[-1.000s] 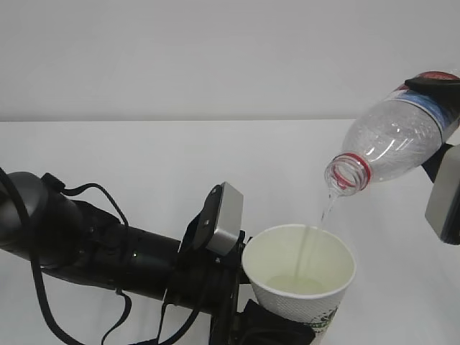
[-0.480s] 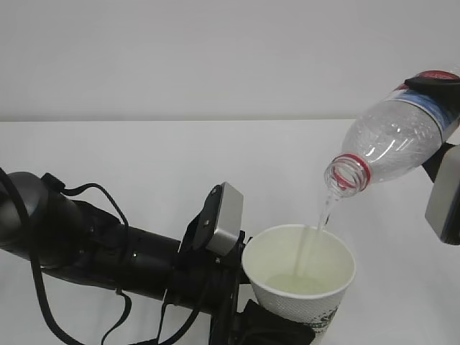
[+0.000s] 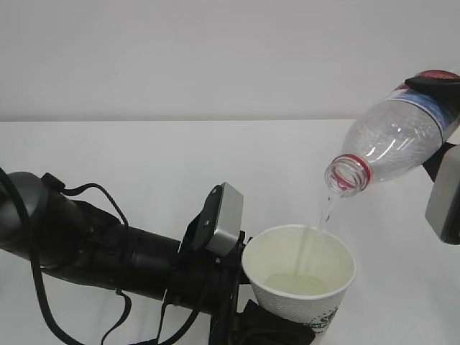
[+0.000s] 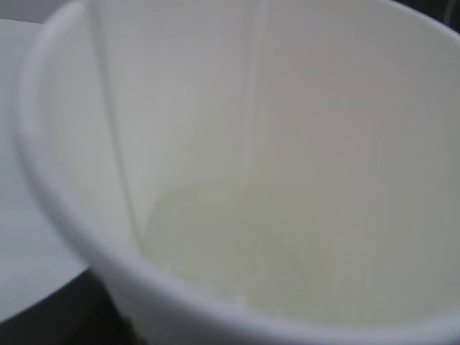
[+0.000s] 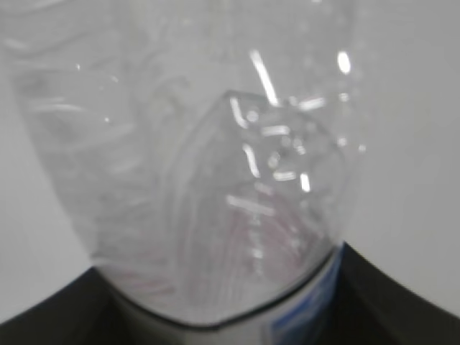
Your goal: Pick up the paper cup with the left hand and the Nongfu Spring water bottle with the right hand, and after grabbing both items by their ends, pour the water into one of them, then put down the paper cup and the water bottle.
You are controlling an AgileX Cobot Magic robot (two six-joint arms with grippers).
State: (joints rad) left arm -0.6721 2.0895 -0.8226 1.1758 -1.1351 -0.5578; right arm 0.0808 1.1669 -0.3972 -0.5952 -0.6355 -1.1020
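The white paper cup (image 3: 267,253) is held upright at the bottom centre, my left gripper (image 3: 273,332) shut on its lower end. In the left wrist view the cup (image 4: 338,129) fills the frame, with pale water (image 4: 230,244) pooled on its bottom. The clear Nongfu Spring water bottle (image 3: 392,140) is tipped mouth-down to the left at the upper right, my right gripper (image 3: 447,108) shut on its labelled end. A thin stream of water (image 3: 325,208) falls from its red-ringed mouth into the cup. Dark fingers (image 5: 392,305) flank the bottle (image 5: 187,165) in the right wrist view.
The white table (image 3: 144,158) stretches behind both arms to a plain white wall. My left arm (image 3: 86,244), with looping black cables and a grey box module (image 3: 224,215), lies across the lower left.
Water keeps running from the bottle into the cup, and the stream looks slightly thinner. Neither arm, the cup nor the bottle has visibly moved.
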